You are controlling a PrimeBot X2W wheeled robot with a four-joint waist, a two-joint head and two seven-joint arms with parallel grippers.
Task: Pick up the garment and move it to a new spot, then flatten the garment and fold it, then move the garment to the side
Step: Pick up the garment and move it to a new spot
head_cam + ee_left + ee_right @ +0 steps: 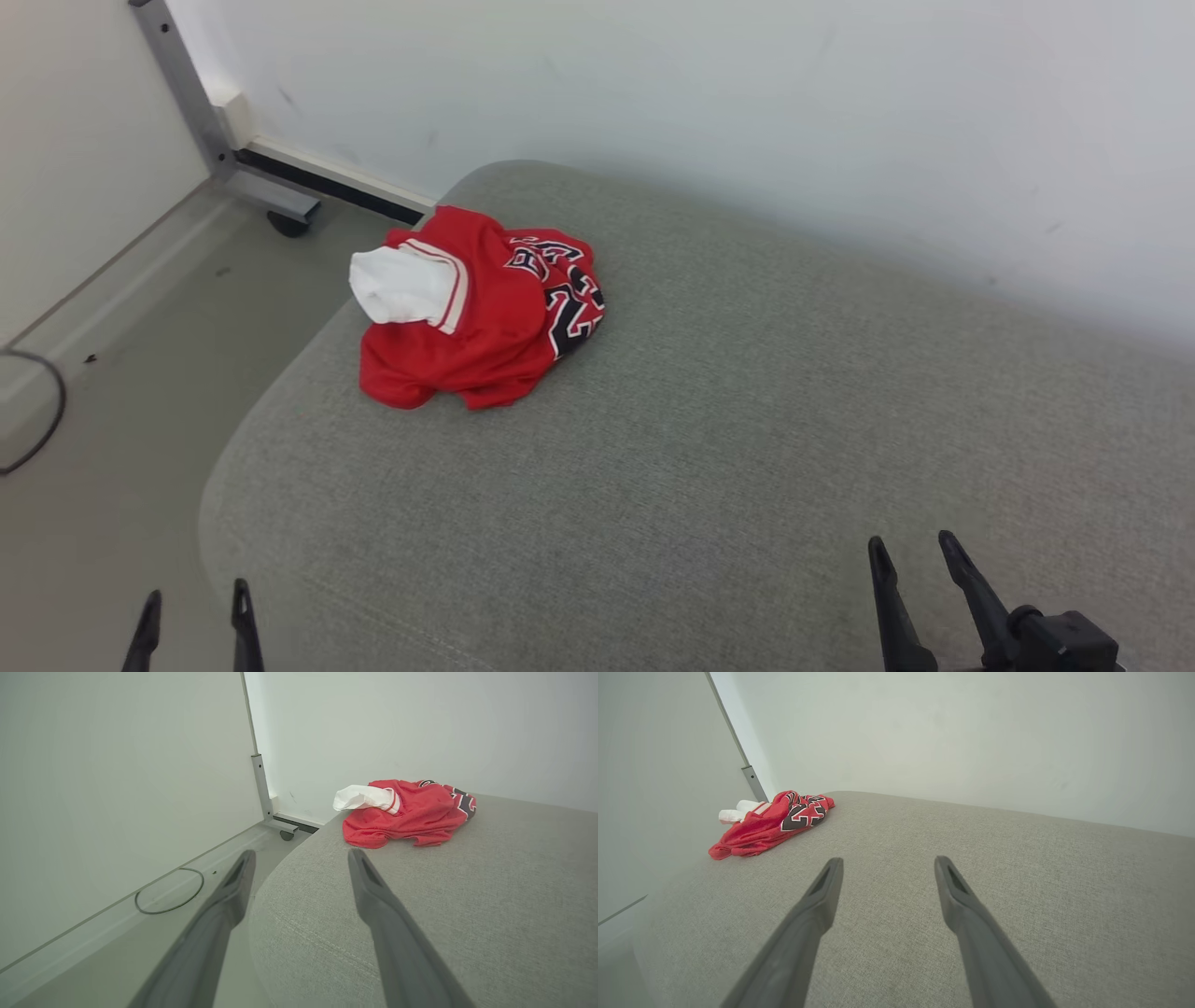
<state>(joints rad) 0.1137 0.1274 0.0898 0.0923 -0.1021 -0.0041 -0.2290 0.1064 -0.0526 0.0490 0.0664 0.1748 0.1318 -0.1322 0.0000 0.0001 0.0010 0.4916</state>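
The garment is a red basketball jersey (485,327). It lies crumpled in a loose heap on the far left corner of a grey fabric cushion (747,420), close to the cushion's rounded left edge and a little short of the pale wall (747,112) behind it. A white sleeve-like part (401,285) with a red-striped hem sticks out of the heap toward the left. Black numerals edged in white (574,313) show on the heap's right side, bunched so that they cannot be read fully.

The left gripper (198,593) sits at the near left, with its two dark fingers spread apart and nothing between them. In the left wrist view one finger hangs over the floor (140,373) and the other over the cushion's near left edge. The right gripper (912,541) is at the near right above the cushion, its fingers likewise parted and empty. Both grippers are well apart from the jersey, which neither touches.

Beyond the cushion's far left corner a grey metal frame leg (215,140) on a dark caster (289,222) stands on the floor against the wall. A thin dark cable (47,411) loops across the floor at the left.
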